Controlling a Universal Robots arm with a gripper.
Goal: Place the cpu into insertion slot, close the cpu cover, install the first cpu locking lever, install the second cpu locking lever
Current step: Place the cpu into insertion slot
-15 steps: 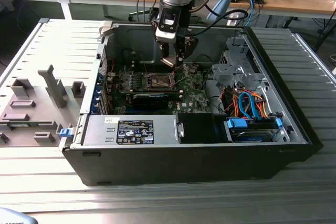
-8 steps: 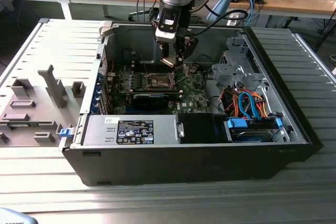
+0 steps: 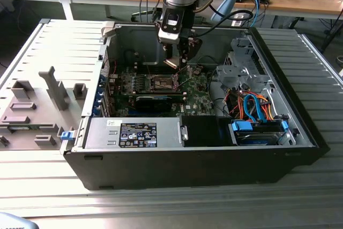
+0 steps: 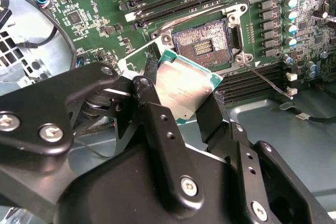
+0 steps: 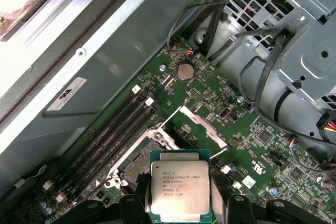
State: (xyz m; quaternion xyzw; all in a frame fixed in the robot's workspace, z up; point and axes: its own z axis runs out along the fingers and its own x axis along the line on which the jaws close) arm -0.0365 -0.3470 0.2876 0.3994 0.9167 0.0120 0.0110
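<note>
While the gripper (image 4: 181,107) is squeezed tight on two sides of the cpu (image 4: 186,86), the chip hangs above the insertion slot (image 4: 203,43) and a little off to one side of it, not touching. Its edges are turned a bit from the slot's edges.
</note>
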